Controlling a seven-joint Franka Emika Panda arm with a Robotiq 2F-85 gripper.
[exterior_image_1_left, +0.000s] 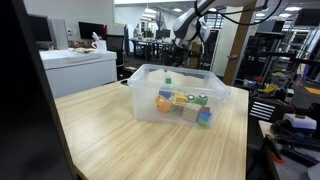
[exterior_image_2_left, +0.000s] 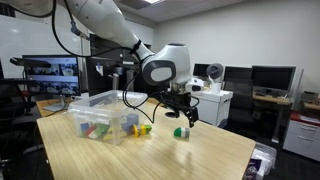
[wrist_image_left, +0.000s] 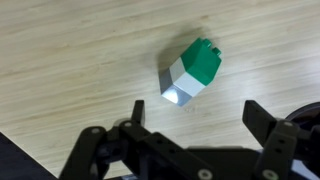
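Observation:
My gripper (wrist_image_left: 195, 115) is open and empty, hovering above the wooden table. In the wrist view a green and white block (wrist_image_left: 190, 74) lies on the table just beyond my fingertips, apart from them. In an exterior view the gripper (exterior_image_2_left: 178, 112) hangs above the table, with the green block (exterior_image_2_left: 181, 131) just below and beside it. In an exterior view the arm (exterior_image_1_left: 190, 25) shows far behind a clear plastic bin, and the block shows through the bin.
A clear plastic bin (exterior_image_2_left: 83, 103) (exterior_image_1_left: 150, 73) stands on the wooden table (exterior_image_2_left: 150, 155) and holds several coloured blocks. A yellow block (exterior_image_2_left: 144, 129) lies outside the bin near it. Desks, monitors and shelves surround the table.

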